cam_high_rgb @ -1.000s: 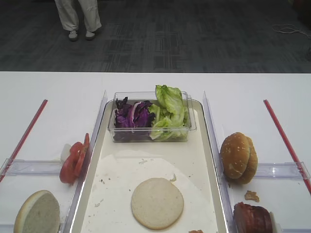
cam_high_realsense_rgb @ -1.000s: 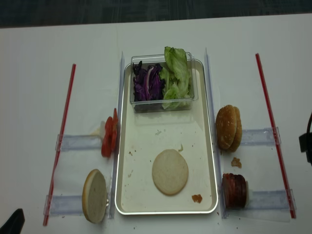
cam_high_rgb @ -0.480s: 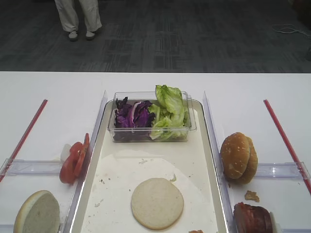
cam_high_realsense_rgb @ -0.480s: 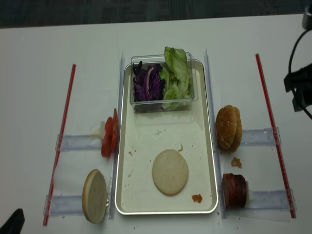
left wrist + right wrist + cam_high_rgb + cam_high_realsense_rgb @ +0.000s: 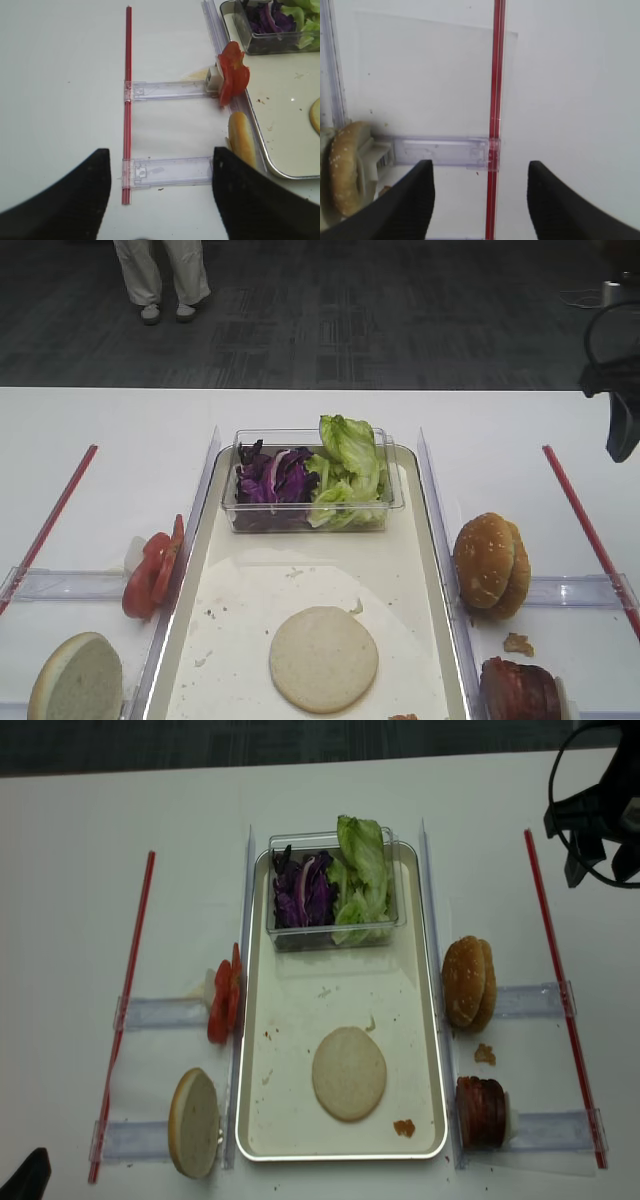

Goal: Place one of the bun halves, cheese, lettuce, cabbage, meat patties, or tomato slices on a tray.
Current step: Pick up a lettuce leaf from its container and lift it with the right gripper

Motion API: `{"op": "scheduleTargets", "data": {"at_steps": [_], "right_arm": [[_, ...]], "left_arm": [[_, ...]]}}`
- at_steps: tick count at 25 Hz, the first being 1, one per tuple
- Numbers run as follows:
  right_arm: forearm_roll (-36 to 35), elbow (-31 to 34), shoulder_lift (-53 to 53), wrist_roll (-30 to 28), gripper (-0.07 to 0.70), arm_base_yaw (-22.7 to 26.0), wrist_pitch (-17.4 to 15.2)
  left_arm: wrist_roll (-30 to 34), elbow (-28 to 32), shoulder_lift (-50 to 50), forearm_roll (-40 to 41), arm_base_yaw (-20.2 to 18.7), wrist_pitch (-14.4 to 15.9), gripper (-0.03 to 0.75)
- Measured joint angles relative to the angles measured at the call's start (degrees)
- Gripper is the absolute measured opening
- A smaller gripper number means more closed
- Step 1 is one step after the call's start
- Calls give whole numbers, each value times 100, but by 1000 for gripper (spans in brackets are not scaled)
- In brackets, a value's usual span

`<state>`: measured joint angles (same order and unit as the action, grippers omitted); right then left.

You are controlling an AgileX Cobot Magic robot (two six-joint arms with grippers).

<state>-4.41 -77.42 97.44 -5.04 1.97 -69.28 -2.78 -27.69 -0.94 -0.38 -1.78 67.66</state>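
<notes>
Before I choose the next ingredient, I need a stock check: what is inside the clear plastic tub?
The clear tub at the tray's far end holds purple cabbage on the left and green lettuce on the right. Anything beneath the leaves is covered.

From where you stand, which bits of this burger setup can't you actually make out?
- Patties: cut off by the bottom edge in the exterior view; how many are stacked is unclear.
- Cabbage and lettuce: lower leaves are hidden by the tub wall.
- Left end effector: only dark fingers show in the left wrist view, open; the arm is nearly out of frame overhead.
</notes>
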Motion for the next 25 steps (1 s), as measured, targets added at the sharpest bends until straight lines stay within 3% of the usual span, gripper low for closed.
{"op": "scheduleTargets", "data": {"at_steps": [16, 25], "right_arm": [[-78, -1933, 1502, 202, 433, -95, -82], [86, -2639, 1981, 555, 433, -1126, -106]], "left_arm": [[0, 0, 0, 0, 0, 0, 421], [0, 0, 0, 0, 0, 0, 421]]}}
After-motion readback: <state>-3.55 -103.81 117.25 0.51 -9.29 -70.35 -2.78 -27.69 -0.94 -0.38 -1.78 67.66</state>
